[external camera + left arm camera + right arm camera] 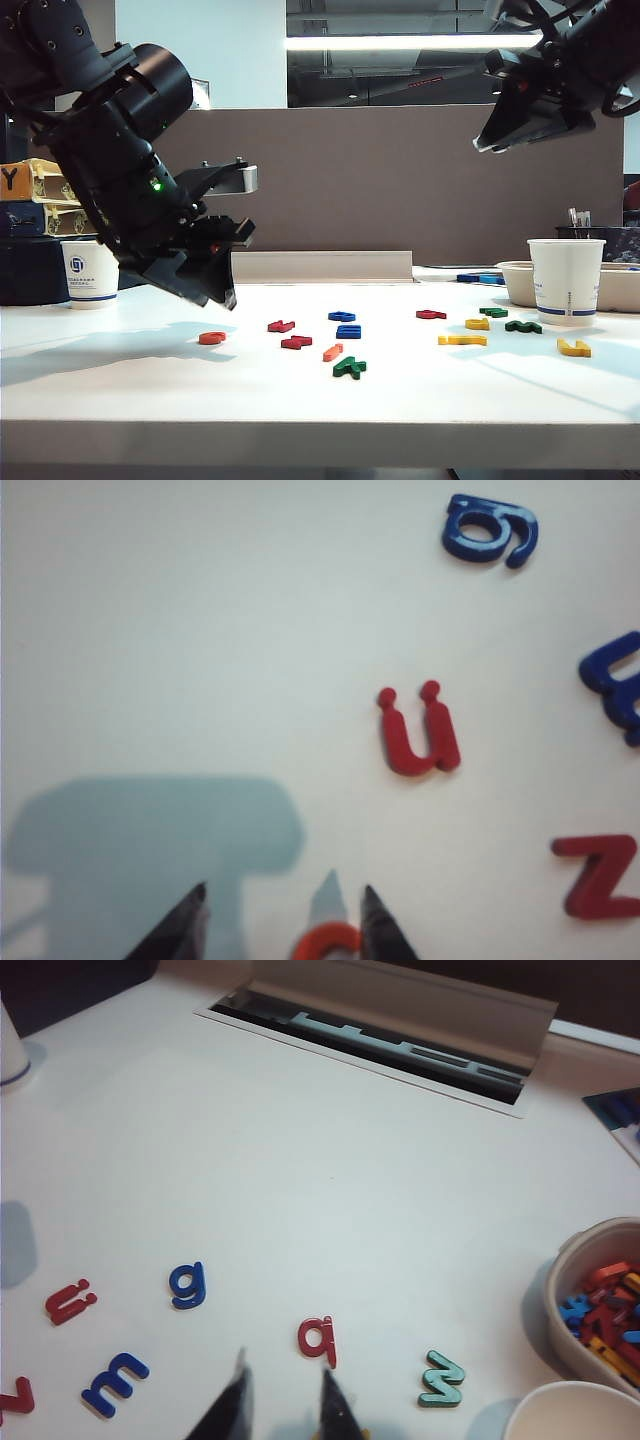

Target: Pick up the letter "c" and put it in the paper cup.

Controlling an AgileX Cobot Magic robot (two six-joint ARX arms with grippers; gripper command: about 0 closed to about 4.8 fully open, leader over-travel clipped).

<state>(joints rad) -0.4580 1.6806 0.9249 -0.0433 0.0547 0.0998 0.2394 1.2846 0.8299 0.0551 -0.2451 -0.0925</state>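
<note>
The letter "c" (212,338), a small orange-red curved piece, lies flat on the white table at the left of the letter spread. My left gripper (218,292) hangs just above it, tilted downward. In the left wrist view the letter "c" (328,942) shows between the tips of the open left gripper (283,920), close beside one finger (385,932). One paper cup (566,280) stands at the right, another paper cup (90,273) at the far left. My right gripper (500,138) is held high at the upper right, and in its wrist view the right gripper (283,1400) is open and empty.
Loose letters lie across the table: a red u (418,732), a blue g (490,530), a red z (600,875), an orange bar (333,352), a green piece (349,367) and yellow pieces (462,340). A bowl (560,1290) of letters sits behind the right cup.
</note>
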